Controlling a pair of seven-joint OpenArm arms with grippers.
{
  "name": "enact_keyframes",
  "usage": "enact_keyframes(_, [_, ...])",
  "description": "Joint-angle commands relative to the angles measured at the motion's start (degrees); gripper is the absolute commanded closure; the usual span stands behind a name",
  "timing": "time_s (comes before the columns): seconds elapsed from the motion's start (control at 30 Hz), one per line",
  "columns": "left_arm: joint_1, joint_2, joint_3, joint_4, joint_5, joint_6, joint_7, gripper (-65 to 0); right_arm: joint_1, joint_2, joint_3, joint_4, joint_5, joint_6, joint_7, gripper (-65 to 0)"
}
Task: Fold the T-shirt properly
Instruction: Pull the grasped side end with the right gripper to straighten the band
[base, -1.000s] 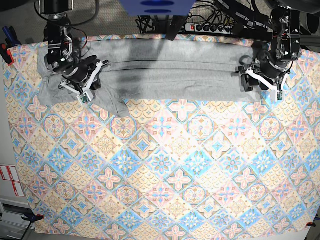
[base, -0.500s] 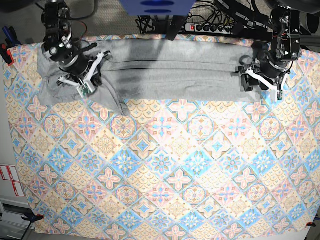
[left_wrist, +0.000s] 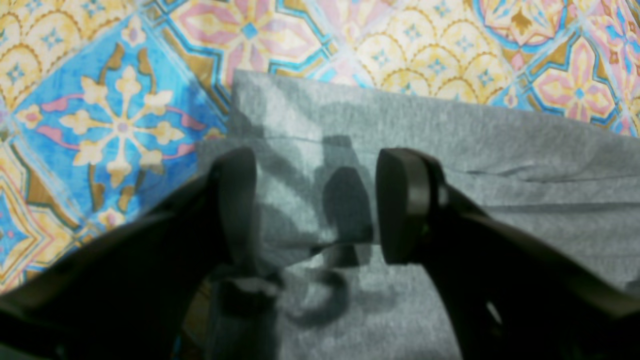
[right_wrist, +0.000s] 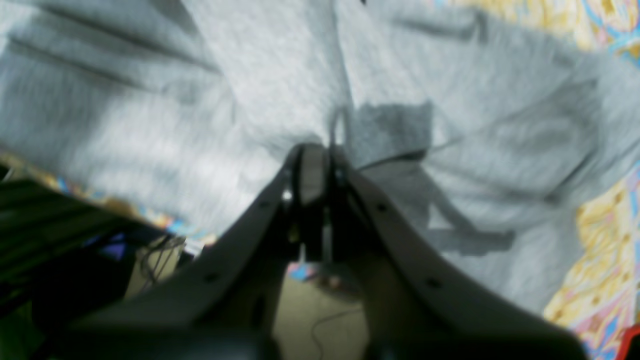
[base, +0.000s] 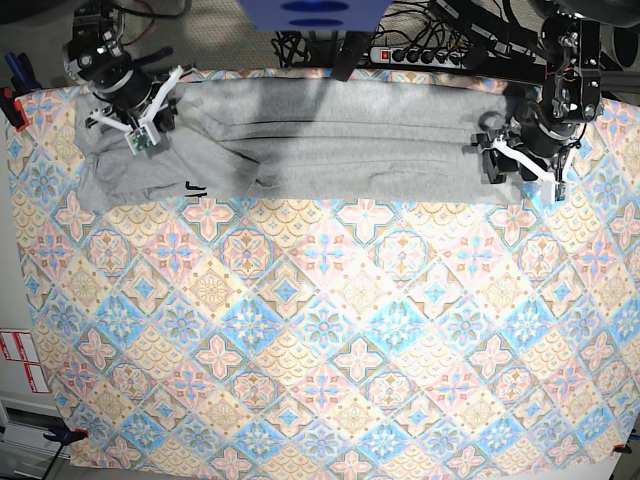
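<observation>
T-shirt (base: 330, 140): grey, lying in a long folded band along the far edge of the patterned tablecloth (base: 330, 340)
Left gripper (left_wrist: 315, 205): jaws wide apart, poised over the shirt's end corner, nothing between them
Right gripper (right_wrist: 314, 150): pinched tight on a bunch of shirt fabric, I think, though it's pretty blurry

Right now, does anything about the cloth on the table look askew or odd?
Yes. The light grey cotton T-shirt lies as a long folded band along the far edge of the pastel patterned tablecloth, but its end by the right gripper is bunched and lopsided, with rumpled folds there, unlike the flat end.
</observation>
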Motion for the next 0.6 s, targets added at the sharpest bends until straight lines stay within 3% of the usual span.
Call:
enact_keyframes(0.0, [-0.2,-0.8,-0.6,0.9,-0.5,-0.2,-0.9,-38.8,-0.7,0.6,0.3,1.0,0.3,-0.1,0.9,-0.2])
enact_keyframes(0.27, [-0.2,-0.8,-0.6,1.0,-0.6,-0.2,-0.9,-38.8,-1.8,0.4,0.3,0.7,0.3,-0.1,0.8,-0.9])
enact_keyframes(0.57, [0.0,-0.8,-2.0,1.1,-0.6,-0.2,-0.9,-38.8,-1.8,0.2,3.1,0.9,0.3,-0.5,0.8,-16.1])
